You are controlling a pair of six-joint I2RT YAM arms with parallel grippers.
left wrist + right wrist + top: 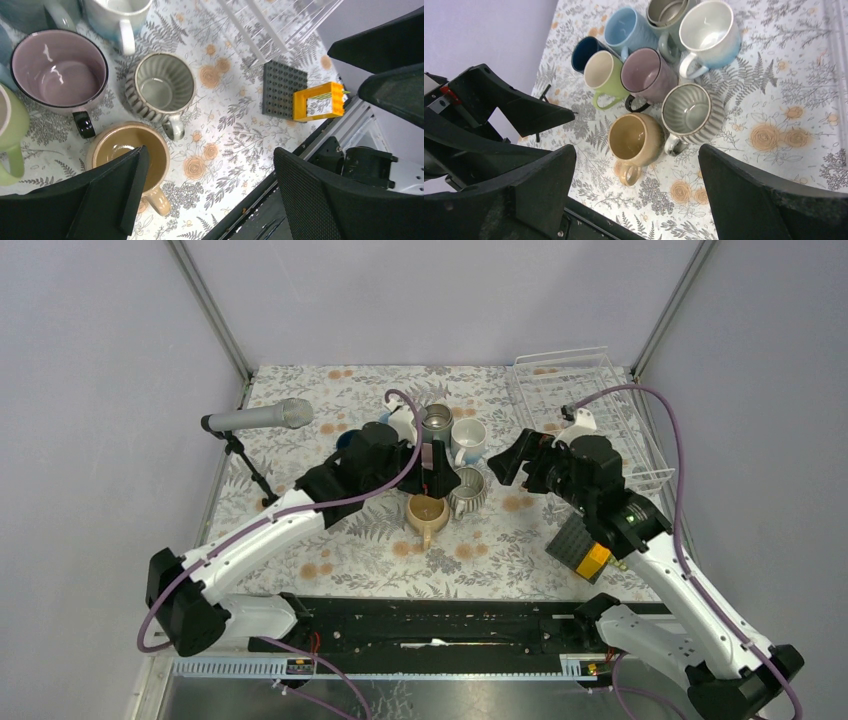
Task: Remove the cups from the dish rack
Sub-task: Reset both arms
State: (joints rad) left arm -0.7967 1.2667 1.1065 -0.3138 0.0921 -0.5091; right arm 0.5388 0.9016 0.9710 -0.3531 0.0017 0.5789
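You've eight cups (649, 75) out on the table (500, 552), dish rack (585, 390) looks bare, left gripper (210, 167) and right gripper (636, 157) gape wide, empty.

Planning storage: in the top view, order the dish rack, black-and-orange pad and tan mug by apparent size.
1. dish rack, clearly largest.
2. black-and-orange pad and tan mug: look alike, the pad partly hidden by the right arm, so unranked.

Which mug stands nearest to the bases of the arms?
The tan mug, alone at the cluster's near edge, its handle pointing nearward; the striped mug beside it stands slightly farther back.
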